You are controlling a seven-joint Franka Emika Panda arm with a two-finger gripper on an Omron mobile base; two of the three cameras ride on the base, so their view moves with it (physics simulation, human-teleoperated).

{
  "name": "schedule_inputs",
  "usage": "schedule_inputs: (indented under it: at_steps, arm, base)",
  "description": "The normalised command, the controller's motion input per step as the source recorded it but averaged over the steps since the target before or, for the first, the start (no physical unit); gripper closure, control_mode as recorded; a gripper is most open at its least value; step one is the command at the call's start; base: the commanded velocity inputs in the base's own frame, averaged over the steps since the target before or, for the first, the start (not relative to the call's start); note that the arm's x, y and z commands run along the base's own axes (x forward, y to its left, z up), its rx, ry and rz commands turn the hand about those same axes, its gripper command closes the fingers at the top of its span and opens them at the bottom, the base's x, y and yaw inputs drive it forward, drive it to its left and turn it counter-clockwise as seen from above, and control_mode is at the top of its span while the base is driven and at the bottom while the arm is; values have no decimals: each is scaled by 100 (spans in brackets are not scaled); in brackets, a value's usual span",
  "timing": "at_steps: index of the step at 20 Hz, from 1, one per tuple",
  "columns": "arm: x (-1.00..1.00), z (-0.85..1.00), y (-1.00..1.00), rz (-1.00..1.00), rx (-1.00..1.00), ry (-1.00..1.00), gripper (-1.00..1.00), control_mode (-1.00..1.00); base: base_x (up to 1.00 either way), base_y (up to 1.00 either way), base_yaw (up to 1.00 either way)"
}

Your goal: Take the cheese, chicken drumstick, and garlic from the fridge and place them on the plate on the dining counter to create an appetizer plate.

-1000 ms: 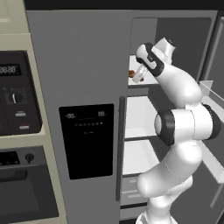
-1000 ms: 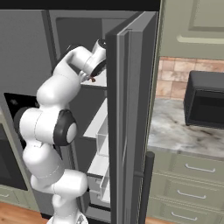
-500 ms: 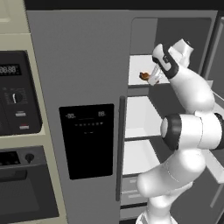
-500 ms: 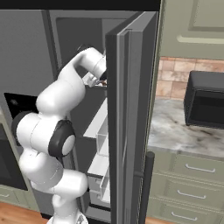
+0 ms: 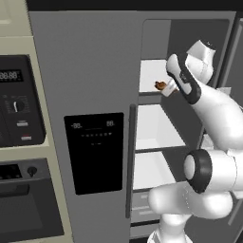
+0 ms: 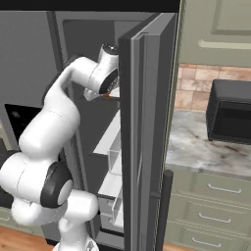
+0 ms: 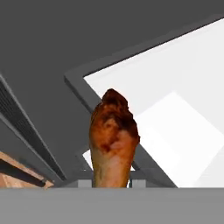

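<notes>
**Robot hand holding a drumstick at the open fridge**

Left base view: a tall grey fridge (image 5: 95,118) with a black dispenser panel (image 5: 97,152) and a long vertical handle stands with its right compartment open, showing white inner shelves (image 5: 156,135). The white robot arm rises from the lower right and bends up to the top shelf level. Its hand (image 5: 167,88) is at the front edge of that upper shelf, clenched on a small orange-brown chicken drumstick (image 5: 161,85), whose dark thick end points left, toward the fridge interior. A cream oven stack with black control panels (image 5: 19,109) stands to the left of the fridge.

Right base view: the open grey fridge door (image 6: 147,132) stands edge-on in the middle, partly hiding the fingertips. A small orange spot of drumstick (image 6: 107,96) shows just beside the door's edge. A marbled countertop (image 6: 196,147) over sage-green drawers carries a black microwave (image 6: 230,117).

Hand view: the drumstick (image 7: 113,140) rises upright from between the fingertips, thick end up, with a white shelf (image 7: 175,109) behind it.
</notes>
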Motion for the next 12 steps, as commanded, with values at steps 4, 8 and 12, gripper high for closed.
schedule_inputs:
  at_steps: [4,8,12]
  arm:
    - [-100,0,0,-8,-2,-39,100,-100]
    - [-100,1,9,-5,-3,-31,100,-100]
    - [-100,5,21,-2,-5,-10,100,-100]
  base:
    - [0,0,0]
    - [0,0,0]
    - [0,0,0]
